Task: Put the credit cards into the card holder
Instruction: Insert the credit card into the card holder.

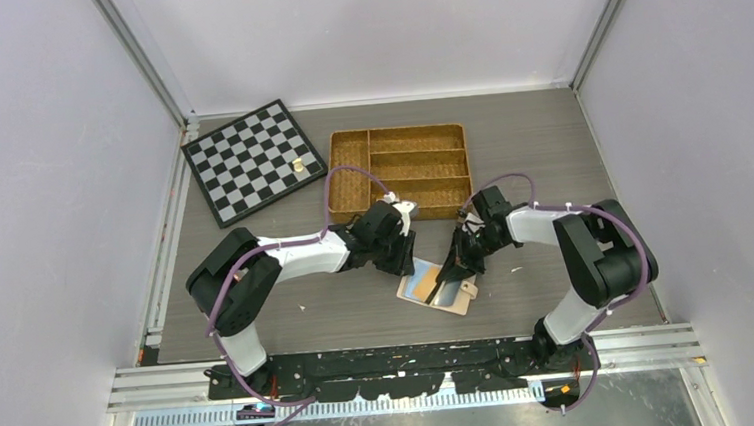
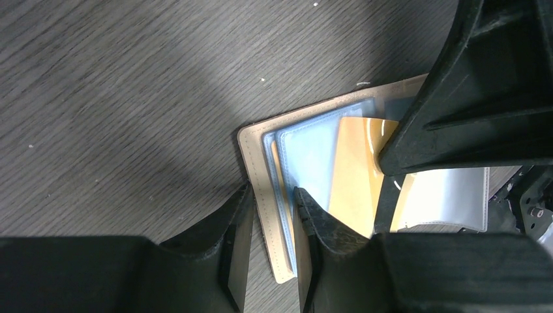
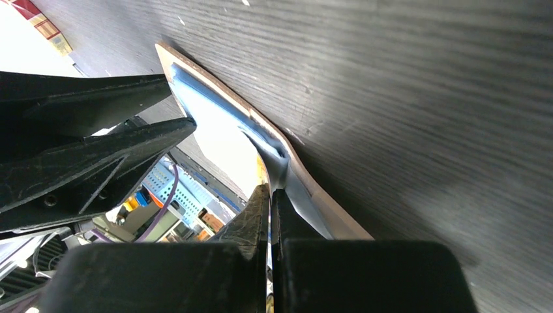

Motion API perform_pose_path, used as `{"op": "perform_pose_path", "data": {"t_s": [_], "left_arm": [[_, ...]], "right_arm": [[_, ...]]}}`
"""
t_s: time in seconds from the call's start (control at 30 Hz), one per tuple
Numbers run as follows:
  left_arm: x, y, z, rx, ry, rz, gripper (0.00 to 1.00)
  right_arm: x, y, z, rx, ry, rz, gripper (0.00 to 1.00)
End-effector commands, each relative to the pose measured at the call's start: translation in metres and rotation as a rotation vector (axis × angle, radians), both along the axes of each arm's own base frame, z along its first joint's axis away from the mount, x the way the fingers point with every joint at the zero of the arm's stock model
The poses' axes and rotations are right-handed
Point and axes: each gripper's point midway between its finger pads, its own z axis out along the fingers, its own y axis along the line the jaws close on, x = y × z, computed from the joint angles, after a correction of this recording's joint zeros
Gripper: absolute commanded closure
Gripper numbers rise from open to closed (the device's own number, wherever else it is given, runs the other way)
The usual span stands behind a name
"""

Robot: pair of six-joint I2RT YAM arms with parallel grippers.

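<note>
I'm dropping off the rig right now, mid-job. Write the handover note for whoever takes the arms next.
Left gripper: jaws part open, straddling one edge of the card holder on the table; no clear pinch.
Right gripper: shut, apparently on the orange card.
Where things are: the card holder lies open between the two arms. The orange card lies over it, one edge against the blue-tinted sleeve.
Done: the orange card is at the sleeve; how far in, I cannot tell.
Left: slide it fully home. No other loose card shows, so check the sleeves.
</note>
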Motion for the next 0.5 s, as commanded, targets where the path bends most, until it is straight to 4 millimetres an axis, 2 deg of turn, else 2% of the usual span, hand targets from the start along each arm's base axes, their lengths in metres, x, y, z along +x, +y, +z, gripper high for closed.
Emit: {"op": "perform_pose_path", "data": {"t_s": [0.0, 0.27, 0.47], "left_arm": [[-0.014, 0.009, -0.014, 0.041, 0.025, -0.044, 0.7], [-0.014, 0.01, -0.014, 0.047, 0.027, -0.041, 0.71], [-0.011, 0.02, -0.016, 0.089, 0.029, 0.014, 0.71]], "right_arm": [[0.003, -0.013, -0.026, -0.119, 0.004, 0.012, 0.99], [0.018, -0.009, -0.025, -0.113, -0.034, 0.019, 0.99], [0.026, -0.014, -0.012, -0.152, -0.098, -0.012, 0.78]]}}
